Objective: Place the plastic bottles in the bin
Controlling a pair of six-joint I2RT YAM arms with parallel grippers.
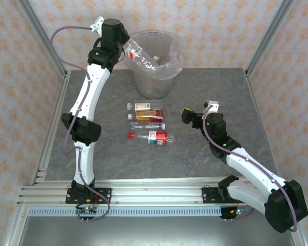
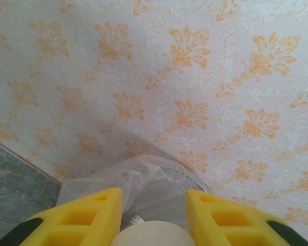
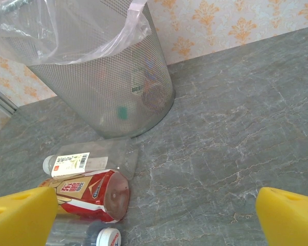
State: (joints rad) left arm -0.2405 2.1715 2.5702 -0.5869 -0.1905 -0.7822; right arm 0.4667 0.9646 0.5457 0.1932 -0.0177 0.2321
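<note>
Pinching a clear, red-labelled bottle between its yellow fingers, the left hand hangs high at the back, and the bottle is tilted over the open mouth of the bin. The bin stands at the far side of the grey counter, a clear bag folded over its rim. Just in front of it, four more bottles lie on their sides in a row. To their right the right hand hovers low over the counter, its fingers spread wide apart.

Orange-patterned wallpaper surrounds a grey marbled table.
</note>
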